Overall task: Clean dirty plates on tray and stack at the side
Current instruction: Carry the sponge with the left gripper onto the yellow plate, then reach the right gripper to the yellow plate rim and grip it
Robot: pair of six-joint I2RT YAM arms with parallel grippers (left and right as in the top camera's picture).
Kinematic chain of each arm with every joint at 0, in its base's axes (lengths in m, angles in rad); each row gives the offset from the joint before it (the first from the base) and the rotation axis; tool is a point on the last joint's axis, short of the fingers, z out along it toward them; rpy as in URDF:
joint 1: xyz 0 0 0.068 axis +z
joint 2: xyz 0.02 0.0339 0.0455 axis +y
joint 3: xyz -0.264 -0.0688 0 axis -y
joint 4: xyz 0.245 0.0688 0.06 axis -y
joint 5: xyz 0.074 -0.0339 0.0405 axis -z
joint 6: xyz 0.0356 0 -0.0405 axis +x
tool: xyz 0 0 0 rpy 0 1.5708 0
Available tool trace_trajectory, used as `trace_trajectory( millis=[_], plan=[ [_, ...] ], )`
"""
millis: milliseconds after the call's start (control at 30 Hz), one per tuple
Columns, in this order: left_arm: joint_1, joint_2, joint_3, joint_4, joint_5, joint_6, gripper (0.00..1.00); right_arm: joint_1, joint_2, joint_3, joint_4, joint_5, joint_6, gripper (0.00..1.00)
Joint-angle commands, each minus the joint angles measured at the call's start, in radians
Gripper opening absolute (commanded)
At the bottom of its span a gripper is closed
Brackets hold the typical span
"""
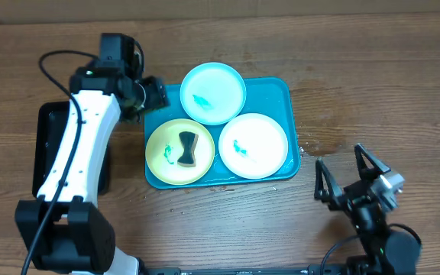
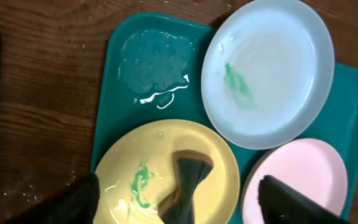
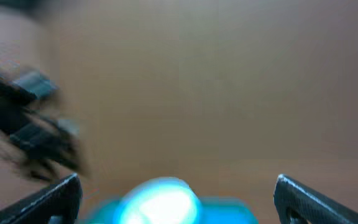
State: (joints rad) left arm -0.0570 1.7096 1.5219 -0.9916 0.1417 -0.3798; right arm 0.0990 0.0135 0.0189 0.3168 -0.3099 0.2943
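The turquoise tray (image 1: 277,90) holds three plates. The light blue plate (image 1: 213,92) sits at the back with a teal smear. The yellow-green plate (image 1: 163,153) is front left, with a teal smear and a dark bow-shaped sponge (image 1: 187,148) lying on it. The white plate (image 1: 253,145) is front right, also smeared. My left gripper (image 1: 153,95) is open and empty, above the tray's back-left corner; in its wrist view the fingers straddle the yellow-green plate (image 2: 123,168) and sponge (image 2: 188,180). My right gripper (image 1: 347,177) is open and empty, right of the tray.
A black tray (image 1: 46,137) lies at the left, partly under my left arm. A wet patch (image 2: 154,62) glistens on the turquoise tray's bare corner. The right wrist view is blurred, showing the tray and a plate (image 3: 160,202) ahead.
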Motion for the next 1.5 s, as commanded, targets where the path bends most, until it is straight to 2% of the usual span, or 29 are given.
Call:
trace_trajectory(
  millis=[0,67,100,167,300,400,500,600,700,767,867,1000,1067,1133,1167,1200,1333,1467],
  plan=[
    [0.001,-0.003,0.011,-0.011,0.008,0.01,0.95,0.006,-0.011,0.01,0.213,-0.183,0.178,1.0],
    [0.0,-0.003,0.011,-0.01,0.008,0.009,1.0,0.006,-0.01,0.077,0.289,-0.168,0.203,1.0],
    [0.0,-0.003,0.011,-0.006,0.008,0.009,1.0,0.004,-0.005,0.14,0.247,-0.155,0.182,1.0],
    [0.0,-0.003,0.011,0.002,0.008,0.009,1.0,0.003,0.029,0.298,0.02,-0.126,0.07,1.0],
    [0.0,-0.003,0.011,0.01,0.008,0.005,1.0,0.003,0.272,0.741,-0.685,0.047,-0.163,1.0],
    [0.0,-0.003,0.011,0.01,0.008,0.005,1.0,0.003,0.472,0.974,-0.957,0.055,-0.202,1.0],
    [0.0,-0.003,0.011,0.009,0.008,0.006,1.0,0.003,0.656,1.173,-1.119,-0.051,-0.185,1.0],
    [0.0,-0.003,0.011,0.008,0.008,0.006,1.0,0.003,0.777,1.27,-1.13,-0.248,-0.138,1.0],
    [0.0,-0.003,0.011,0.004,0.008,0.006,1.0,0.003,0.883,1.286,-0.988,-0.436,-0.104,1.0],
    [0.0,-0.003,0.011,0.002,0.008,0.006,1.0,0.008,0.949,1.294,-0.961,-0.447,-0.034,1.0],
    [0.0,-0.003,0.011,0.0,0.008,0.006,1.0,0.035,1.097,1.376,-1.12,-0.415,-0.046,0.99],
    [0.0,-0.003,0.011,-0.002,0.008,0.006,1.0,0.138,1.306,1.528,-1.383,-0.236,-0.093,1.0],
    [0.0,-0.003,0.011,-0.001,0.008,0.006,1.0,0.195,1.378,1.558,-1.385,-0.245,-0.087,1.0],
    [0.0,-0.003,0.011,-0.002,0.008,0.006,1.0,0.241,1.434,1.556,-1.31,-0.289,-0.082,1.0],
    [0.0,-0.003,0.011,-0.003,0.008,0.006,1.0,0.283,1.489,1.554,-1.222,-0.291,-0.049,0.71],
    [0.0,-0.003,0.011,-0.004,0.008,0.006,1.0,0.306,1.524,1.554,-1.182,-0.267,-0.02,0.66],
    [0.0,-0.002,0.011,-0.021,0.008,0.006,1.0,0.406,1.664,1.554,-1.094,-0.048,0.071,0.66],
    [0.0,-0.002,0.011,-0.043,0.005,0.006,1.0,0.499,1.809,1.554,-1.027,0.148,0.146,0.59]
  ],
)
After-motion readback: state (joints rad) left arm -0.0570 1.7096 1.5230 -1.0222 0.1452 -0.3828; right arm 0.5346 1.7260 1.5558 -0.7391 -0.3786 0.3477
